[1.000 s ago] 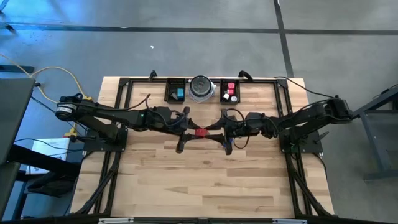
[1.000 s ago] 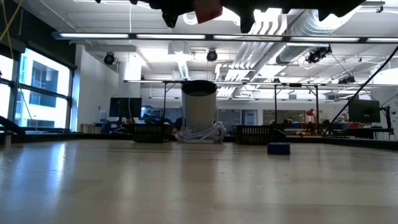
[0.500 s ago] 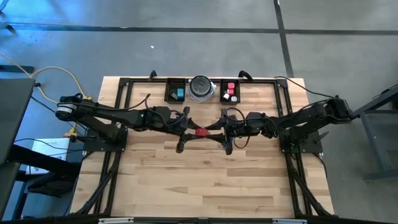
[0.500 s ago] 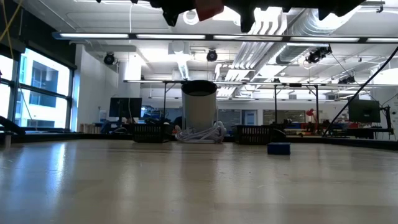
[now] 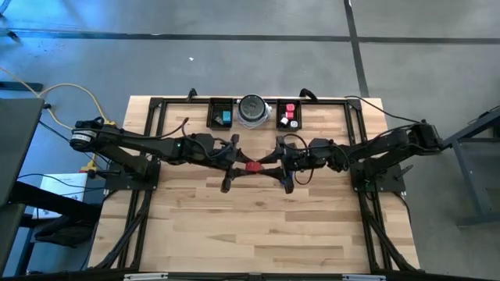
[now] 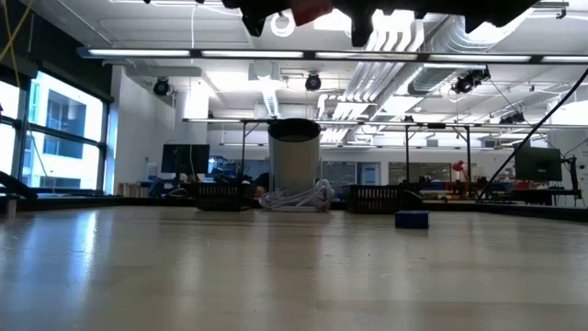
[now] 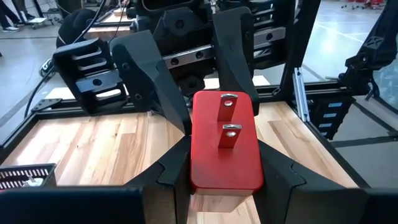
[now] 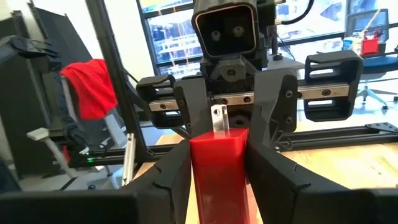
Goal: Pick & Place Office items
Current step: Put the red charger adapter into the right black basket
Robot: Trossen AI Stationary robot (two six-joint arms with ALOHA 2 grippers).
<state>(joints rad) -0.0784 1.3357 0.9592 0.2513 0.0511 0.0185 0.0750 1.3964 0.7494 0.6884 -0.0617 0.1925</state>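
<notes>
Since the frame a sec earlier we saw almost no shift: in the low view the red block [image 6: 310, 9] sat a touch higher, nearly cut by the top edge; arms otherwise as before. We took the round dish [image 5: 253, 110] at the table's [image 5: 258, 226] far edge as landmark. Both grippers met in mid-air just in front of the dish, over the table's middle. The left gripper [image 5: 244, 165] came in from the dish's left, the right gripper [image 5: 262, 165] from its right, tips facing each other. Both were part-closed on the red block, each w/ fingers pressed on opposite sides. In the left wrist view the block [image 7: 224, 142] showed two metal prongs on its upper face, wedged between that arm's fingers [image 7: 166, 176], w/ the other gripper clamped on its far end. The right wrist view showed the same block [image 8: 218, 171] end-on, one prong visible.

Just left of the dish a black tray [image 5: 220, 114] held a teal piece [image 5: 226, 117]. Just right of the dish a 2nd tray [image 5: 288, 115] held red [image 5: 290, 108] & white [image 5: 287, 117] pieces. In the low view a blue block [image 6: 412, 220] lay on the table, right of the dish.
</notes>
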